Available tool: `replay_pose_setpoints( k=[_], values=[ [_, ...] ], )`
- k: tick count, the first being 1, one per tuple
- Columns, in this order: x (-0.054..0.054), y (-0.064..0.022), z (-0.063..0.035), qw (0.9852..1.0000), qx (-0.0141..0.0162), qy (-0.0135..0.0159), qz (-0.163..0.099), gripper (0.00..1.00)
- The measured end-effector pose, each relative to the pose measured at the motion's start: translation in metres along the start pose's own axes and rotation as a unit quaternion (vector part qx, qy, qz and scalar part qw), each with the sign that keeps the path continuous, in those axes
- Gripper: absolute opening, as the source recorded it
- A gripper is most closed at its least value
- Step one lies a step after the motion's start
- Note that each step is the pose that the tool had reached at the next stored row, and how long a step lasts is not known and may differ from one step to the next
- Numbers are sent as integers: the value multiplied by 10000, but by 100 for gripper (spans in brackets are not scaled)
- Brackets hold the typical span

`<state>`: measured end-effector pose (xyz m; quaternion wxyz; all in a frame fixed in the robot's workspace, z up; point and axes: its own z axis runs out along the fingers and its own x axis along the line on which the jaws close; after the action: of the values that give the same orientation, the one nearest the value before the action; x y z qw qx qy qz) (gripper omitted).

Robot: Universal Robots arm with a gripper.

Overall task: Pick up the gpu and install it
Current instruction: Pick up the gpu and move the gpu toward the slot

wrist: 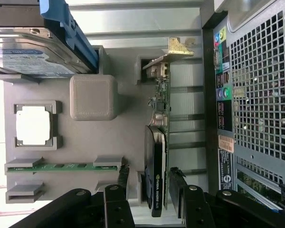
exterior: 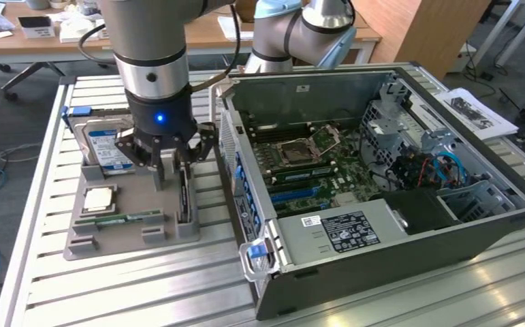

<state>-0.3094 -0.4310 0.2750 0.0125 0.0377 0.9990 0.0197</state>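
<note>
One gpu stands on its long edge in a slot of the grey holder tray, on the side nearest the open computer case, with its silvery bracket at the end away from the gripper. White lettering on the card's black cooler seems to read NVIDIA. The gripper's fingers are spread and straddle the cooler end of the card. A gap shows on at least one side, so nothing is clamped. In the same tray lie a green memory stick, a square processor and an upright hard drive whose blue-white label is unreadable. Inside the case, the motherboard is exposed, and a black-and-white label on the power supply carries print too fine to read. Everything sits on a slatted metal table.
</note>
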Motion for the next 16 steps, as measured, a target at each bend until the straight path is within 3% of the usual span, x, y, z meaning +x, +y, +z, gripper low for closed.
replay_pose_setpoints(
  k=[7,16],
  values=[
    [-6,0,38,10000,-1,0,1,47],
    [-141,9,52,10000,-1,0,0,47]
  ],
)
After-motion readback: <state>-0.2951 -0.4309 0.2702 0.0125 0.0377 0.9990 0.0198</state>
